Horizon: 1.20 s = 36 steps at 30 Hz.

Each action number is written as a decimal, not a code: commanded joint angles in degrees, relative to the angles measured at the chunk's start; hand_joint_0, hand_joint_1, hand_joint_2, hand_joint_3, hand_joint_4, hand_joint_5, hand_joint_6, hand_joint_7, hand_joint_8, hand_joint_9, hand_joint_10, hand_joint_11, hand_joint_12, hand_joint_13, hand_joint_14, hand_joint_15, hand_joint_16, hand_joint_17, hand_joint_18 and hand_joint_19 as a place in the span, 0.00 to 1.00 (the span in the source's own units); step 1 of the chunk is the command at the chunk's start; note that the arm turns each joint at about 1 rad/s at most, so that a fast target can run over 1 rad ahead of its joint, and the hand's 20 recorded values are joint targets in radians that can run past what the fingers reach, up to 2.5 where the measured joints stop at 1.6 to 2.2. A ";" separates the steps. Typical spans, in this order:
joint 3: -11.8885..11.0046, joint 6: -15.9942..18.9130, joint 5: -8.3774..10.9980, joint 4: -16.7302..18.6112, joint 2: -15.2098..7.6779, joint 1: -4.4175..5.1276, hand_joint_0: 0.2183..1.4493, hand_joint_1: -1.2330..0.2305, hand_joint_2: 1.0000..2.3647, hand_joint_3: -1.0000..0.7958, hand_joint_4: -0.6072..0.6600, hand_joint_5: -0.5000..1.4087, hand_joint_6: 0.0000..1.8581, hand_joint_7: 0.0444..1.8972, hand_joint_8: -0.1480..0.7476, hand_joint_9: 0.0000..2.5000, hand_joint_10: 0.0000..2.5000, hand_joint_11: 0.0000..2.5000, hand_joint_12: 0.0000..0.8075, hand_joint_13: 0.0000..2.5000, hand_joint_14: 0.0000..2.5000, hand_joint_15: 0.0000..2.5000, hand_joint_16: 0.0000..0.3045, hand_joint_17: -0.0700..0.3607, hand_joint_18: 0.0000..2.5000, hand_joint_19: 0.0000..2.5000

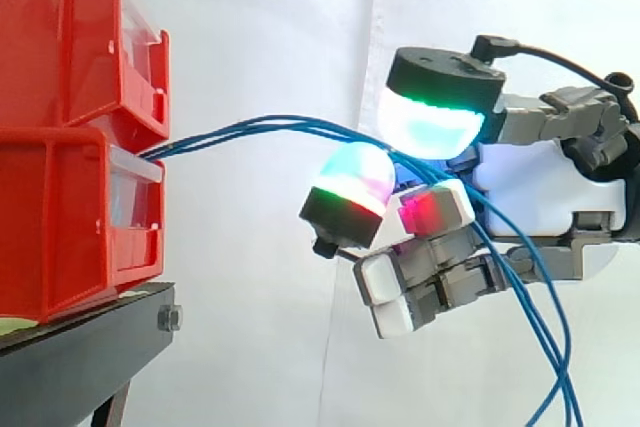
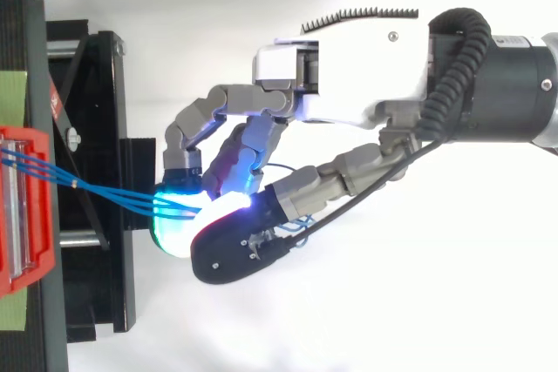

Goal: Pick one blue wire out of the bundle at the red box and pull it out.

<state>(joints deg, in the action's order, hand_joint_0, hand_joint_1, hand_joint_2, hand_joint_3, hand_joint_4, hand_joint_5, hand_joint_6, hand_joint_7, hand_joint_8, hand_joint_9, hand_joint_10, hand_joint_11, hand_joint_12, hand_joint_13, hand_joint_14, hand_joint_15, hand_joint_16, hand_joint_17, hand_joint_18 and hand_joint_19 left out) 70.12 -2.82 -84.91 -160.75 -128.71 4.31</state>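
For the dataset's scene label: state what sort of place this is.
Probably a robotics lab test bench: stacked red bins on a black stand, a plain white curtain behind, and a robot hand whose fingers pinch blue wires.

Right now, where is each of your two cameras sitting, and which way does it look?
Side view: beside the work, at about its height, looking level at the red bins on the black stand; the hand shows at the right.
Top view: above the work, looking down; the arm and hand reach in from the right edge.
Shared: the bins, the stand, and the hand curled round the blue wires.
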 commanded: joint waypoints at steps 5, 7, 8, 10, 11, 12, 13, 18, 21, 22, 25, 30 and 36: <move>0.02 -1.49 0.01 -1.32 0.83 0.00 0.27 0.49 0.00 0.33 0.68 0.23 0.38 0.52 0.46 0.47 0.01 0.30 0.44 0.32 0.01 0.21 0.20 0.48 0.20 0.22; 0.02 -2.02 0.01 -1.67 0.83 0.00 0.28 0.52 0.00 0.33 0.68 0.23 0.36 0.56 0.44 0.48 0.01 0.30 0.44 0.32 0.01 0.21 0.20 0.47 0.20 0.22; 0.02 -2.19 0.01 -2.02 0.83 0.00 0.29 0.55 0.00 0.33 0.68 0.24 0.35 0.58 0.44 0.49 0.01 0.29 0.43 0.33 0.01 0.21 0.19 0.47 0.20 0.22; 0.02 -2.37 0.01 -2.37 1.00 0.00 0.31 0.55 0.01 0.35 0.69 0.24 0.33 0.63 0.44 0.49 0.01 0.29 0.44 0.33 0.01 0.21 0.19 0.47 0.20 0.22; -0.07 -2.37 0.01 -2.46 1.00 0.00 0.32 0.53 0.01 0.37 0.70 0.24 0.31 0.65 0.45 0.50 0.01 0.28 0.45 0.34 0.01 0.21 0.20 0.48 0.21 0.22; 0.02 -2.37 0.01 -2.46 1.00 0.00 0.32 0.52 0.01 0.39 0.71 0.25 0.30 0.68 0.46 0.50 0.01 0.28 0.46 0.34 0.01 0.21 0.21 0.50 0.22 0.22; 0.02 -2.46 0.01 -2.46 1.27 0.00 0.32 0.51 0.01 0.40 0.72 0.25 0.29 0.69 0.46 0.50 0.01 0.28 0.46 0.34 0.01 0.20 0.21 0.50 0.22 0.21; 0.02 -3.25 0.19 -2.90 1.53 -0.17 0.33 0.44 0.01 0.44 0.73 0.25 0.27 0.71 0.47 0.51 0.01 0.28 0.48 0.35 0.01 0.20 0.22 0.51 0.23 0.21; 0.02 -3.77 0.19 -3.25 1.88 -0.26 0.33 0.42 0.01 0.45 0.73 0.24 0.28 0.69 0.47 0.51 0.01 0.28 0.47 0.35 0.01 0.21 0.21 0.50 0.23 0.21; 0.02 -4.13 0.19 -3.60 1.88 -0.35 0.33 0.42 0.01 0.45 0.72 0.24 0.28 0.68 0.47 0.51 0.01 0.29 0.47 0.34 0.01 0.21 0.21 0.50 0.23 0.21; 0.02 -4.65 0.19 -4.04 1.88 -0.53 0.33 0.41 0.01 0.46 0.72 0.24 0.30 0.66 0.47 0.51 0.01 0.29 0.47 0.34 0.01 0.21 0.21 0.49 0.22 0.21; 0.02 -5.00 0.28 -4.04 1.97 -0.70 0.32 0.36 0.01 0.45 0.73 0.23 0.32 0.60 0.47 0.49 0.01 0.30 0.47 0.34 0.01 0.21 0.20 0.49 0.22 0.21; 0.02 -5.18 0.28 -4.04 1.88 -1.05 0.31 0.29 0.01 0.43 0.74 0.22 0.35 0.54 0.47 0.47 0.01 0.32 0.46 0.33 0.01 0.21 0.20 0.48 0.22 0.21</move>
<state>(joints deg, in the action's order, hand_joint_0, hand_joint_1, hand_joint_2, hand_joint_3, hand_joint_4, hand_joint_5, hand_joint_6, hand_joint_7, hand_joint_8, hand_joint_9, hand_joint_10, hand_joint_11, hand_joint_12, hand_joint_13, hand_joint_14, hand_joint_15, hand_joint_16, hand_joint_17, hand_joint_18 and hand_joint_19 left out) 70.14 -7.95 -84.64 -164.79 -126.82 3.48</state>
